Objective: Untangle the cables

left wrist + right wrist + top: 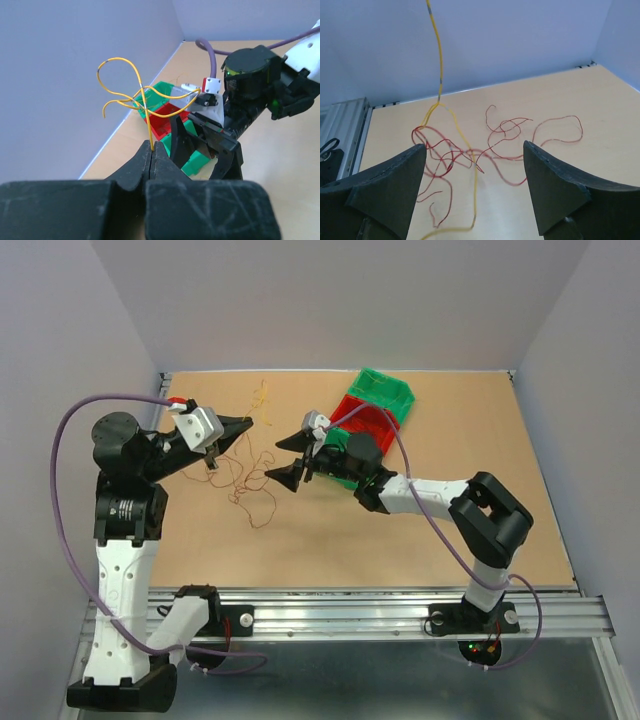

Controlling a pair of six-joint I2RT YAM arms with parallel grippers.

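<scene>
My left gripper [245,427] is shut on a thin yellow cable [262,395] and holds it above the table. In the left wrist view the jaws [151,148] pinch the yellow cable [120,90], which rises and curls into loops above them. A tangle of thin red-brown cables [245,480] lies on the table below. My right gripper [288,460] is open and empty, facing the tangle. In the right wrist view its gripper [474,146] frames the red-brown cables [510,130], and the yellow cable [439,60] runs up out of the tangle.
Green [385,390] and red [365,420] bins stand at the back behind the right arm; they also show in the left wrist view [162,122]. The right arm's wrist [250,85] is close in front of the left gripper. Walls enclose the table.
</scene>
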